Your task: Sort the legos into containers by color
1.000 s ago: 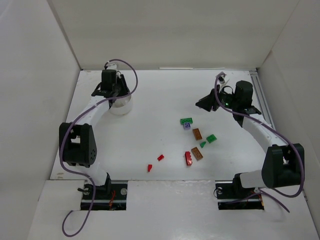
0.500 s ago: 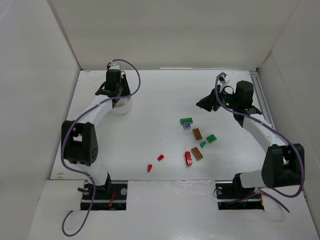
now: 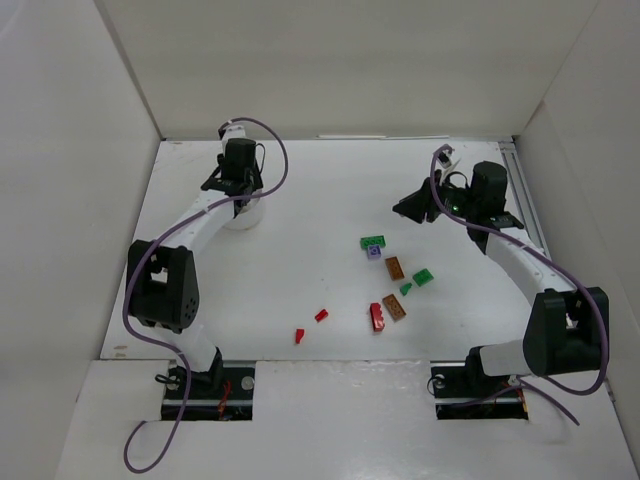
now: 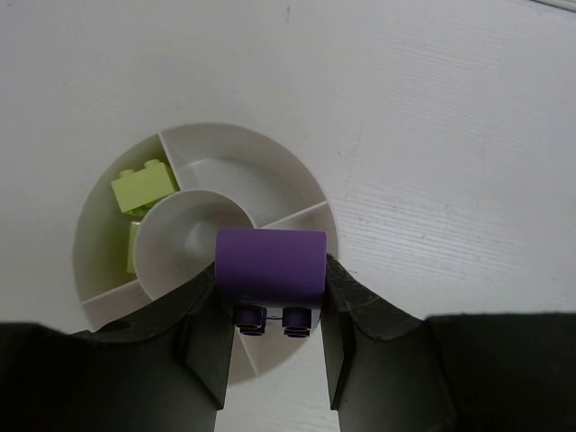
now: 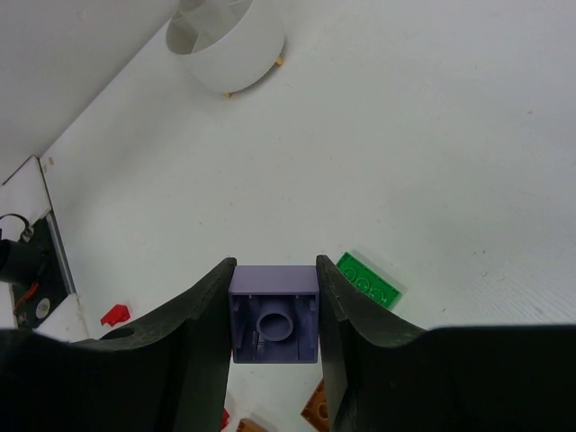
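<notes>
At the white worktop's (image 3: 300, 200) far left corner we see the left gripper (image 3: 238, 190) above a round white divided plastic cup (image 3: 246, 216). From its wrist, it clamps a purple plastic brick (image 4: 270, 263). From the right wrist, the right gripper (image 5: 274, 310) pinches a lilac square brick (image 5: 274, 315).

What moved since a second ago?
The left gripper slid a little to the right above the white cup, keeping hold of a purple brick. Nothing was picked up or let go. The right gripper with a second purple brick and the loose bricks on the table stayed put.
</notes>
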